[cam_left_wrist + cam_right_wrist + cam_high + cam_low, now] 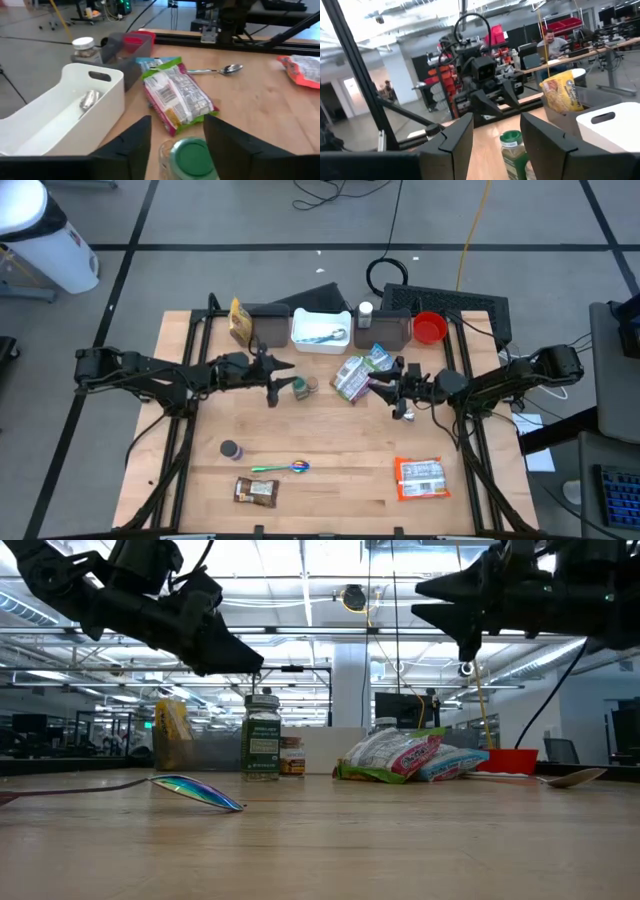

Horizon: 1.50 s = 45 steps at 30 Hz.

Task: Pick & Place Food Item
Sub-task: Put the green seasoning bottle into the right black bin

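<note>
Looking straight down, the left gripper (283, 377) hangs just beside a green-lidded jar (301, 387) near mid-table; the right gripper (397, 392) waits by a green snack bag (352, 378). At table height, the jar (262, 736) stands upright, with nothing gripping it. From the left wrist, spread fingers (131, 145) flank the jar's lid (192, 158) without touching. From the right wrist, that gripper's jaws stand apart, empty.

Big open workshop: grey floor (250, 220) with dark tape lines, cables trailing across it, exposed ceiling (320, 600) with bright strip lights, desks with monitors (400, 705) behind the wooden table (330, 450).
</note>
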Tool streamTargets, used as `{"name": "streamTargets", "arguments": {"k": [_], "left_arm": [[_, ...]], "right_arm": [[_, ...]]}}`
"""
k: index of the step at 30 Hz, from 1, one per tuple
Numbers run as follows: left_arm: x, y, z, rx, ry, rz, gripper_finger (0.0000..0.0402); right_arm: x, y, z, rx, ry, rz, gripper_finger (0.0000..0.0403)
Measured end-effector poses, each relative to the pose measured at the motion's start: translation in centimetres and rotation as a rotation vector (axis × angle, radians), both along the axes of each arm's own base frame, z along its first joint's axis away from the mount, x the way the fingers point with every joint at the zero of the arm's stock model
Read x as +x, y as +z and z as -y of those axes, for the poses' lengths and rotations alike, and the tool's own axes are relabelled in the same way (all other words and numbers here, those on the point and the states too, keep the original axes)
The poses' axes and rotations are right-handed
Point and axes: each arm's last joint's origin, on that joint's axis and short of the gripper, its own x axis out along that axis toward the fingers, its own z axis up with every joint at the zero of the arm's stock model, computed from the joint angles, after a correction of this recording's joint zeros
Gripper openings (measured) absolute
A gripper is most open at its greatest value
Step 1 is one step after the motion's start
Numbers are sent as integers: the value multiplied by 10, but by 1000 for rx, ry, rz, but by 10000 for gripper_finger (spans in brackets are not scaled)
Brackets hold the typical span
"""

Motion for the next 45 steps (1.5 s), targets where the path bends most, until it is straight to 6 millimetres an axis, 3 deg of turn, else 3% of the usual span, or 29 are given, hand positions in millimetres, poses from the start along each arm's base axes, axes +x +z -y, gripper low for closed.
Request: {"name": "streamTargets", "arguments": {"k": [7, 14, 24, 32, 45], "left_arm": [[1, 0, 8, 14, -41, -1, 239], [-2, 9, 17, 6, -63, 39, 241], [-5, -6, 31, -9, -17, -107, 241], [-7, -9, 31, -27, 27, -133, 241], [0, -35, 19, -77, 133, -243, 241]], "right_arm": [[3, 3, 0, -18, -4, 2, 155], [3, 5, 2, -13, -13, 7, 155], [4, 4, 2, -12, -15, -1, 155], [4, 4, 2, -11, -15, -1, 155], [3, 4, 2, -14, -16, -2, 155]]}}
